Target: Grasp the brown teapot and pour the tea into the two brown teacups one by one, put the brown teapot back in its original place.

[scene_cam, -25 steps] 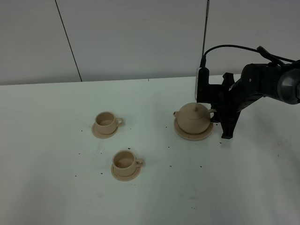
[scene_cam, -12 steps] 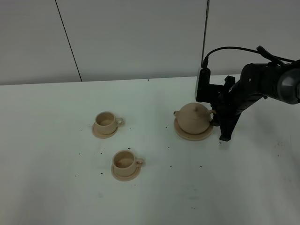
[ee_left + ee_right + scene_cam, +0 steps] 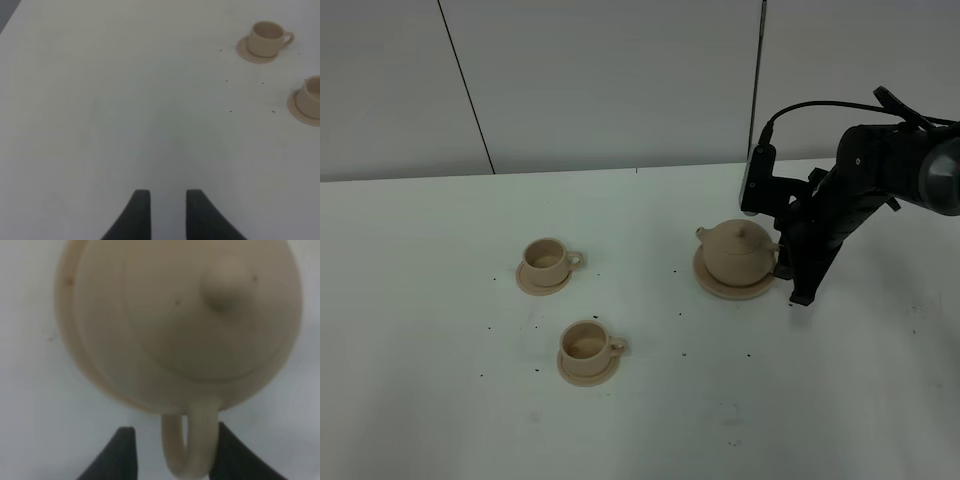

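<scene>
The brown teapot sits on its wide tan saucer, the original place, right of centre on the white table. My right gripper reaches in from the right at the pot's loop handle. In the right wrist view its dark fingers stand on both sides of the handle, open, with white table showing between one finger and the handle. The two brown teacups stand on small saucers at the left. My left gripper hovers over bare table, its fingers slightly apart, with both teacups far ahead of it.
Small dark specks are scattered on the table around the cups and the teapot's saucer. A grey wall with panel seams runs along the table's back edge. The right arm's black cable arches above the teapot.
The right arm has risen a little and shifted right. The teapot has shifted slightly to the right on its saucer. The cups have not moved.
</scene>
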Robot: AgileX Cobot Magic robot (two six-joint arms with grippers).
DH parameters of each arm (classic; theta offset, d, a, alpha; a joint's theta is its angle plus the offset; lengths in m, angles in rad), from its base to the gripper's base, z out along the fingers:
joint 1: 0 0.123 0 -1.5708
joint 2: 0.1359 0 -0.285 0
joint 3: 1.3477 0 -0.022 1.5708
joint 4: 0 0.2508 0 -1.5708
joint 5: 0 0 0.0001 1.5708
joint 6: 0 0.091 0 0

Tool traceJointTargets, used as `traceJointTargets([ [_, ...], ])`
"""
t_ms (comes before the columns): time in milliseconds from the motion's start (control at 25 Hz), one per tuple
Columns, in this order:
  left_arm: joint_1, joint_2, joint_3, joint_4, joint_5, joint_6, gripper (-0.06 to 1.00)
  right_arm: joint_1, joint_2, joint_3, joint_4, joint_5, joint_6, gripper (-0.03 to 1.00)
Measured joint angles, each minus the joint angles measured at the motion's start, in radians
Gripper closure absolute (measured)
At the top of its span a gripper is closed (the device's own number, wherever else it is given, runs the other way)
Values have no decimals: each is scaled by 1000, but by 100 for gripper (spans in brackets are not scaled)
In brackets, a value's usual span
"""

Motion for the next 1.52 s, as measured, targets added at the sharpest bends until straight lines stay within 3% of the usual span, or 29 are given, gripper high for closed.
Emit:
traceJointTargets([
  [280,0,0,0,0,0,0,70,0,0,0,23,46,75,64],
  [640,0,0,0,0,0,1,70,0,0,0,26,28,155,64],
  [1520,0,0,0,0,0,1,70,0,0,0,13,-17,162,65],
])
